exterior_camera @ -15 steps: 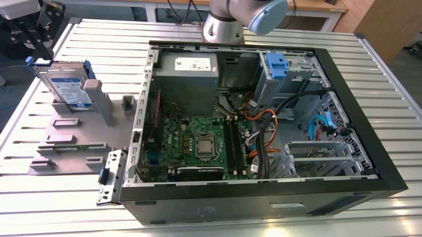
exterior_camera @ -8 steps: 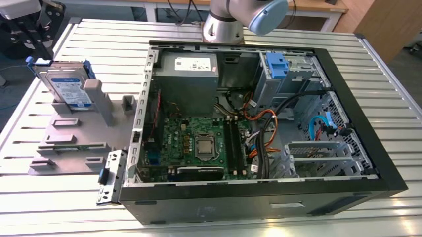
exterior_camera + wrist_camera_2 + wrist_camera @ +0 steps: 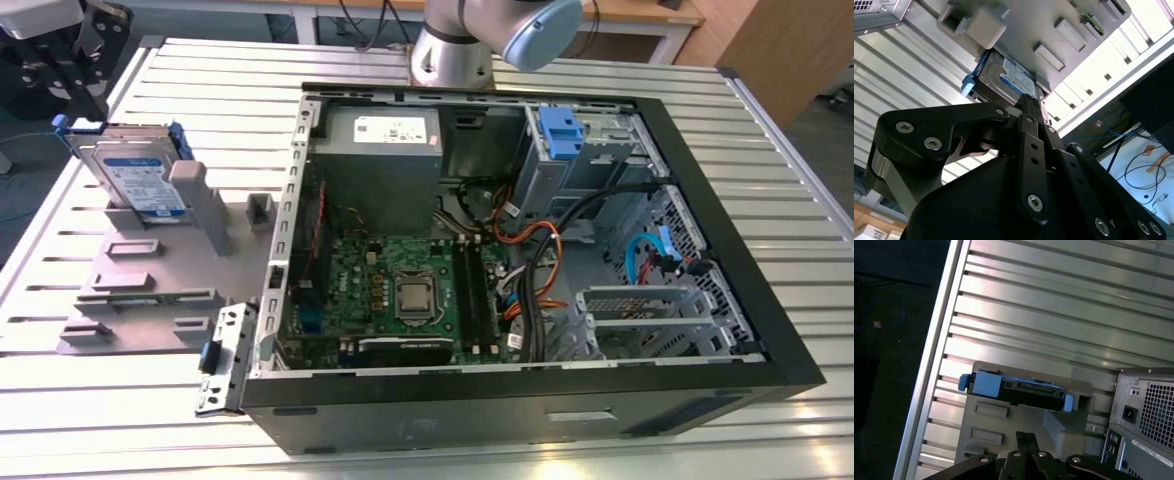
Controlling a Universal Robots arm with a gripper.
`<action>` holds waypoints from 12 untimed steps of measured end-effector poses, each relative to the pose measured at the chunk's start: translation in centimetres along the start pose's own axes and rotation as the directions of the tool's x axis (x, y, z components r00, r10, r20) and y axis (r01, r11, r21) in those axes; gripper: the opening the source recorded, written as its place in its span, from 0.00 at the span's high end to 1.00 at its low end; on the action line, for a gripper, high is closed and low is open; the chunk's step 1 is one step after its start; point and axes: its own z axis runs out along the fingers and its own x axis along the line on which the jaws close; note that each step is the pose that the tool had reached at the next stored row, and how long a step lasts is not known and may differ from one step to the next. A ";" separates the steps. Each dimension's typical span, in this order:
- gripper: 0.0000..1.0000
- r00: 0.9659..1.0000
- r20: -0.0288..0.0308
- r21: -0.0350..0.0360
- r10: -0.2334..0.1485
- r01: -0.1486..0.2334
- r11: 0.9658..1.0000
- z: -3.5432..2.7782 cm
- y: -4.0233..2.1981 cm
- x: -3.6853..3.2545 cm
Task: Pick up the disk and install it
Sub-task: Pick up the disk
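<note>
The disk (image 3: 134, 175) stands on edge in a grey holder (image 3: 154, 265) on the counter (image 3: 174, 420) beside the open computer case (image 3: 747, 300), its top edge exposed for gripping; the gripper (image 3: 1022, 436) hovers near it, fingers (image 3: 1031, 145) together, holding nothing

So the arm (image 3: 451, 55) is a silver-grey tube with a light blue joint cap (image 3: 541, 30). The gripper (image 3: 1027, 100) is all matte black, with chunky angular links dotted with small silver screws (image 3: 1035, 202).
</note>
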 end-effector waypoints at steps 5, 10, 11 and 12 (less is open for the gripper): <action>0.89 1.000 0.000 0.000 -0.003 0.003 1.000 0.00 0.00 0.00; 0.89 1.000 0.000 0.000 -0.007 0.007 1.000 0.00 0.00 0.00; 0.89 1.000 0.000 0.000 -0.007 0.007 1.000 0.00 0.00 0.00; 0.89 1.000 0.000 0.000 -0.008 0.008 1.000 0.00 0.00 0.00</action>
